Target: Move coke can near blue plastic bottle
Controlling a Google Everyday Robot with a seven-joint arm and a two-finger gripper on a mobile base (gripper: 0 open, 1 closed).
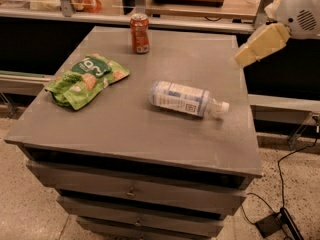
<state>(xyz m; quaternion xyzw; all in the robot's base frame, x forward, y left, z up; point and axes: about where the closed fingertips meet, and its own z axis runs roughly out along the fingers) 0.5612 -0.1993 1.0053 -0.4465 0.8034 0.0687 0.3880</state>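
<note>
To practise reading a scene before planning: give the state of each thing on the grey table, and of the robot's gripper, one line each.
Small red coke can: upright at the back of the grey table, untouched.
Clear, blue-labelled plastic bottle: lying on its side, white cap on, pointing right.
Crumpled green snack bag: lying flat near the left edge.
Cream-coloured gripper: in the air beside the table's right edge, touching nothing.

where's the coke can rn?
Camera view: the coke can stands upright at the far edge of the table, left of centre, beyond the green snack bag and the lying bottle. The gripper hovers near its far right corner.
</note>
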